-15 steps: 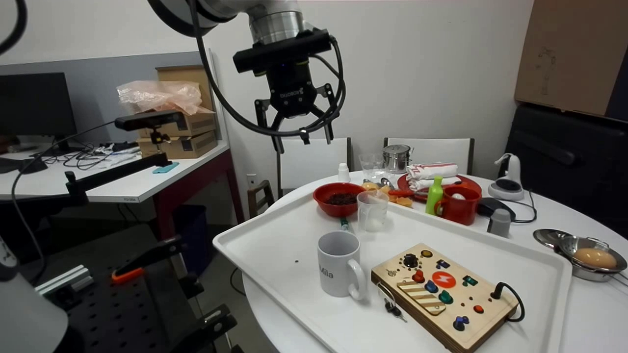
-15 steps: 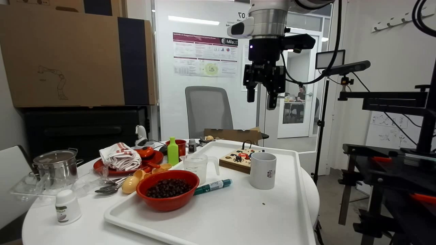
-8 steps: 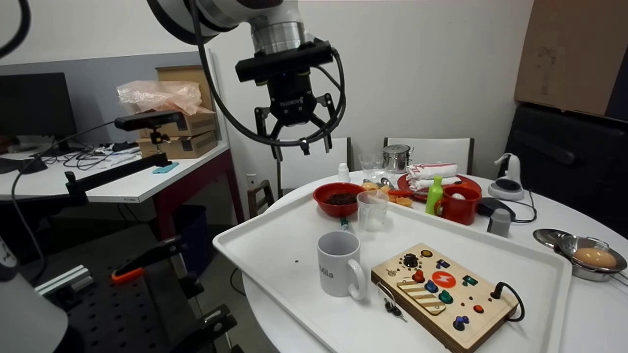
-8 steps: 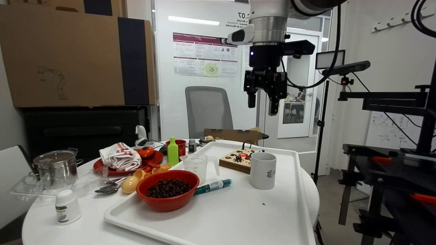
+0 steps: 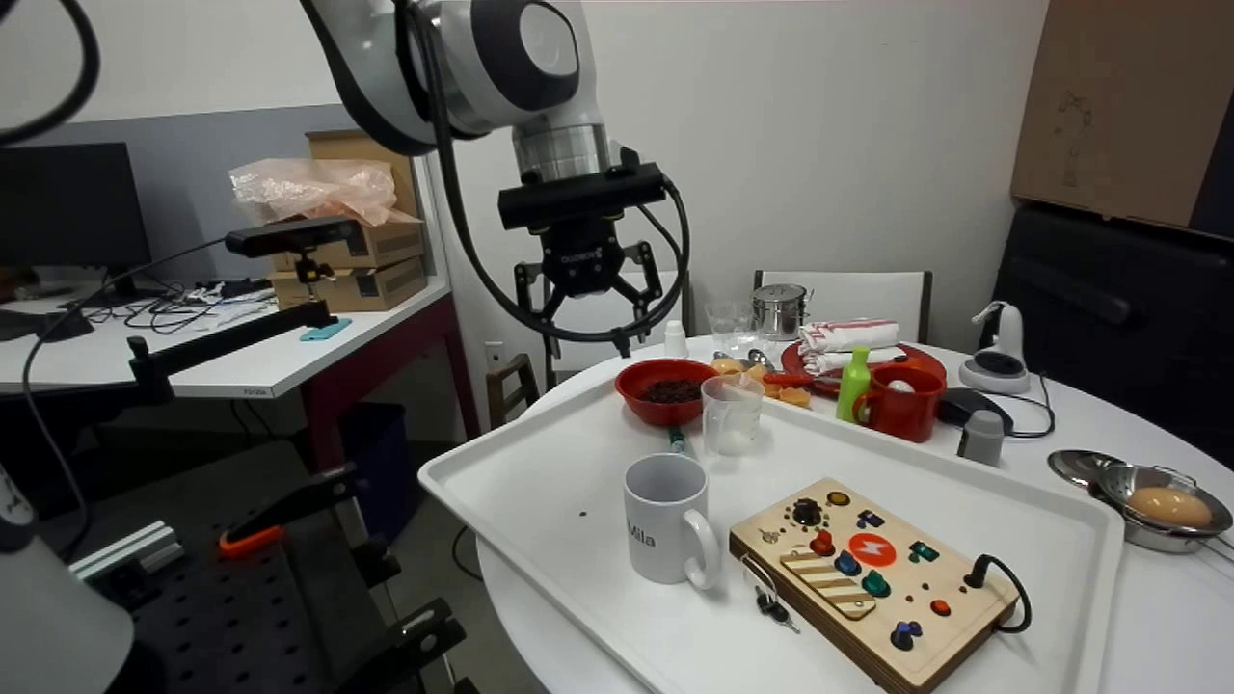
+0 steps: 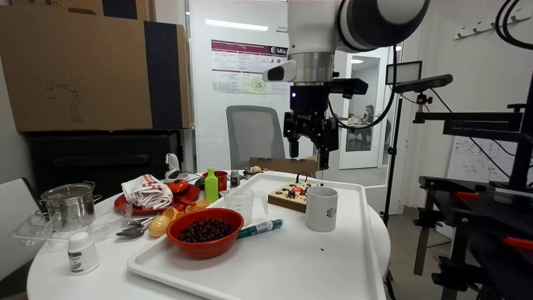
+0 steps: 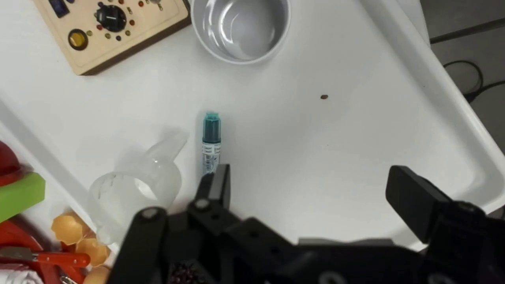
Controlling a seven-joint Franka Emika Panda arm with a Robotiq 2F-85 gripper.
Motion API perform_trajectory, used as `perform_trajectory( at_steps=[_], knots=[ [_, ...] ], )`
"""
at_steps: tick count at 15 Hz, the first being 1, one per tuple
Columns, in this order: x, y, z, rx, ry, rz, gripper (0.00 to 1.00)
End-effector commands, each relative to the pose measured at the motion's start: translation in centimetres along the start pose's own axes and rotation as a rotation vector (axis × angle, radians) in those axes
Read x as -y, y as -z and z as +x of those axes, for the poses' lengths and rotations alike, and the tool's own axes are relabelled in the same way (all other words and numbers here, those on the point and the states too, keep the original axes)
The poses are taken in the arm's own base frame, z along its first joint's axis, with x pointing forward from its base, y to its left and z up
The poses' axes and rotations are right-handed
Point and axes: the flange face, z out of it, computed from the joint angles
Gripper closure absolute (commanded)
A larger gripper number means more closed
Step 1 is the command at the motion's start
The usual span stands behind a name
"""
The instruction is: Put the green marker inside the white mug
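Observation:
The green marker (image 6: 261,228) lies flat on the white tray (image 6: 291,266), one end against the red bowl. In the wrist view the marker (image 7: 211,138) is left of centre, its lower part hidden behind the left finger; a short piece (image 5: 677,440) shows behind the mug in an exterior view. The white mug (image 6: 321,208) stands upright on the tray; it also shows in an exterior view (image 5: 665,520) and from above in the wrist view (image 7: 241,29). My gripper (image 7: 309,175) is open and empty, pointing down high above the tray (image 6: 308,156).
The red bowl (image 6: 205,233) of dark beans and a clear measuring cup (image 6: 239,204) stand close to the marker. A wooden control box (image 5: 872,573) with knobs lies beside the mug. A green bottle (image 6: 211,185) and a red plate with a towel (image 6: 146,191) stand beyond the tray.
My gripper has come down. In the last half second it has also shifted slightly sideways, toward the bowl side. It stays open. The marker and mug have not moved.

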Motion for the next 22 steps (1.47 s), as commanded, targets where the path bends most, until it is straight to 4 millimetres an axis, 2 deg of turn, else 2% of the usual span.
perform_trajectory(
  at_steps=[1,4,5,6,9,11,13,17,20,22],
  knots=[
    [-2.6,-2.5,2.1,0.058,0.004,-0.044,0.00],
    [-3.7,-4.3,2.3,0.099,-0.035,-0.013,0.00],
    [-3.7,-4.6,2.0,0.102,-0.044,0.010,0.00],
    [-3.1,-3.8,1.6,0.080,-0.023,-0.009,0.00],
    [-3.2,-4.3,1.6,0.085,-0.024,-0.002,0.00],
    [-4.5,-4.1,-1.1,0.079,-0.090,-0.015,0.00],
    [-5.8,-4.9,-3.8,0.087,-0.119,-0.014,0.00],
    [-8.3,-7.9,-8.8,0.086,-0.099,0.014,0.00],
    [-8.9,-8.6,-10.1,0.021,0.009,0.011,0.00],
    [-8.9,-8.4,-9.7,-0.026,0.104,0.002,0.00]
  ],
)
